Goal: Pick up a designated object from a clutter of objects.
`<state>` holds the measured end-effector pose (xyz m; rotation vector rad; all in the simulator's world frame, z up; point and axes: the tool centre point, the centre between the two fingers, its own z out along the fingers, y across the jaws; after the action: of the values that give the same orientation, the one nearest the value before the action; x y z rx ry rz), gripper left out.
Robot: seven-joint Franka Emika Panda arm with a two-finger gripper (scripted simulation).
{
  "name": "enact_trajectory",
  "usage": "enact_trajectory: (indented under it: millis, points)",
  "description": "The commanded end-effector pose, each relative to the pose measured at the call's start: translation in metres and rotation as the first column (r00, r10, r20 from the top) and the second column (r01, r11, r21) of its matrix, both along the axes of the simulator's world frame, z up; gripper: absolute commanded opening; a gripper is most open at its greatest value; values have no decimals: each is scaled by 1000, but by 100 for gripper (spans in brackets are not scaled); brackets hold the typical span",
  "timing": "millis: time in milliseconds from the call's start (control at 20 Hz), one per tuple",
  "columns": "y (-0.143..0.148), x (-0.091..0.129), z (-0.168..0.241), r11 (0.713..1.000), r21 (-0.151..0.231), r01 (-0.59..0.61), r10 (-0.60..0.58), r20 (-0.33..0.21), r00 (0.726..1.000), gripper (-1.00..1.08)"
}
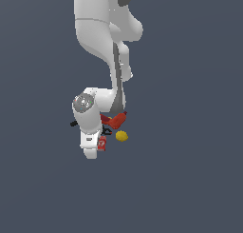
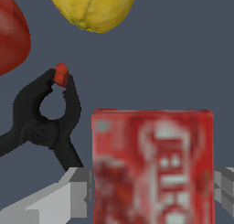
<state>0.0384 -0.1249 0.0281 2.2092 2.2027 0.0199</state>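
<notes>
In the exterior view you see the white arm (image 1: 102, 46) bent down over a small pile of things on the dark grey floor (image 1: 190, 179). The gripper (image 1: 97, 149) is low, right at the red box (image 1: 102, 142). The box sits against the hand's lower end, on the exterior view's right side of it. Just past the box lies the yellow lemon (image 1: 122, 136). Behind the hand you see the red drill-like tool (image 1: 115, 120), partly hidden by the arm. A bit of the black clamp (image 1: 106, 131) peeks out between the tool and the box. A small black piece (image 1: 74, 123) sticks out on the hand's other side.

In the wrist view the red box (image 2: 153, 166) fills the space between the two grey fingers (image 2: 68, 195) — one finger on each side of it. The fingers look like they touch the box's sides, so the hand looks closed on the box. Its white lettering is blurry. Beyond the fingertips lies the black clamp (image 2: 43, 122), with a small red tip. Farther out you see the lemon (image 2: 93, 8) and a rounded part of the red tool (image 2: 11, 35).
</notes>
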Motion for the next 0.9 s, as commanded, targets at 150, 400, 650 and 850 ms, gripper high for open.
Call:
enact_trajectory:
  millis: [150, 400, 650, 850]
  points:
    - [2, -9, -12, 1000, 6, 0, 0, -24, 1000, -100]
    - [2, -9, -12, 1000, 6, 0, 0, -24, 1000, -100]
    - [-1, -1, 3, 1000, -2, 4, -4, 2, 1000, -100]
    - [8, -6, 11, 1000, -2, 4, -4, 2, 1000, -100]
